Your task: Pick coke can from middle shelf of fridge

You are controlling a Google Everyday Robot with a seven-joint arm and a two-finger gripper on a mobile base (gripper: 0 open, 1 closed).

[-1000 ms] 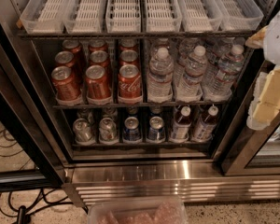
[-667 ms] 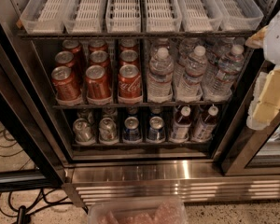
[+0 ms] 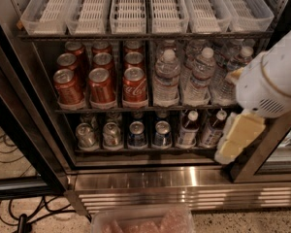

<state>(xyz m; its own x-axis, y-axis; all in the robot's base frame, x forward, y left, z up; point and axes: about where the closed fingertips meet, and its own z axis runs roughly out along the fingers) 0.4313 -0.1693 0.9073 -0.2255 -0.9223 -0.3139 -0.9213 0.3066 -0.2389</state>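
Note:
The coke can [image 3: 135,86], red with white script, stands at the front of the third lane on the middle shelf [image 3: 136,109] of the fridge [image 3: 184,178]. Plainer red cans [image 3: 101,85] fill the lanes to its left and stand behind it. Water bottles [image 3: 166,79] stand to its right. My gripper [image 3: 236,139], pale yellow below a white arm, hangs at the right, in front of the fridge's right frame. It is well to the right of the coke can and lower than it, and it holds nothing that I can see.
White slotted trays [image 3: 145,8] fill the shelf above. Small silver and blue cans [image 3: 136,135] and small bottles [image 3: 186,130] stand on the shelf below. A clear bin [image 3: 143,220] sits at the bottom edge. Cables [image 3: 9,152] lie on the floor at the left.
My arm and gripper have moved left and further into view, now covering the rightmost water bottles. The cans and bottles have not moved.

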